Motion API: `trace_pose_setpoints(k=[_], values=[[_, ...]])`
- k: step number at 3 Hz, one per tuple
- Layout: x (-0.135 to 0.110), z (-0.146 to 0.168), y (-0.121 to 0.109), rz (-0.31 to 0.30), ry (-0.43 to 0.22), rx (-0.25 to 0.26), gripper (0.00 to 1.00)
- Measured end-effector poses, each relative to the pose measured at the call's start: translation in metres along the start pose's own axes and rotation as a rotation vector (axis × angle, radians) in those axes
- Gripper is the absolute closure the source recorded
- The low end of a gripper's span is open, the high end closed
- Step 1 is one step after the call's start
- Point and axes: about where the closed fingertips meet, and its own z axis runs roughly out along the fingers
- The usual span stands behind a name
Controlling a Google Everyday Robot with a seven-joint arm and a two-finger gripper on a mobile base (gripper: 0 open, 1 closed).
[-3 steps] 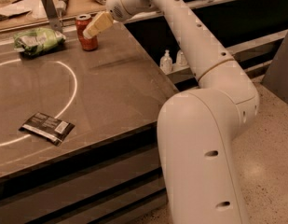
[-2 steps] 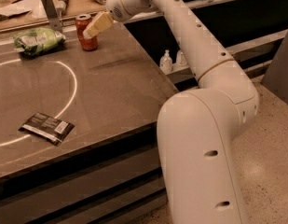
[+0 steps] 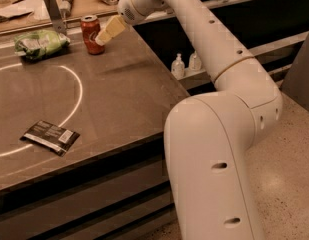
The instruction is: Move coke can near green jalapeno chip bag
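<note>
Gripper [image 3: 102, 37] sits at the far side of the table [image 3: 119, 99], up against the right side of the coke can [image 3: 91, 32]. It is open, not closed on the can, and only its cream-coloured end shows from here. Can is upright, directly left of the gripper, red with a silver top. White lettering is on its side, partly covered by the gripper, not readable to me.

Green jalapeno chip bag [image 3: 41, 43] lies further left of the gripper, past the can, near it but with a gap of bare table between. It is light green with white and dark markings, and I can read no brand.

Black packet [image 3: 49, 136] lies flat well toward the near edge and left of the gripper, with a white label at its right end whose text is too small to read. A white arc [image 3: 79, 86] on the table runs between the packet and the can.

Two clear pump bottles [image 3: 186, 64] stand on a lower shelf to the gripper's right, partly behind the arm [image 3: 204, 39]. Counter [image 3: 89, 1] beyond the gripper has clutter cut off by the top edge, which I can't identify.
</note>
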Motion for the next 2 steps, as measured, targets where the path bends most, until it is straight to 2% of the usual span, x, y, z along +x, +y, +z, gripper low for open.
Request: trace_pose_setpoints(k=[1, 2], values=[[0.0187, -0.0070, -0.0084, 0.032, -0.007, 0.011, 0.00], [0.0187, -0.0069, -0.0083, 0.032, -0.006, 0.011, 0.00]])
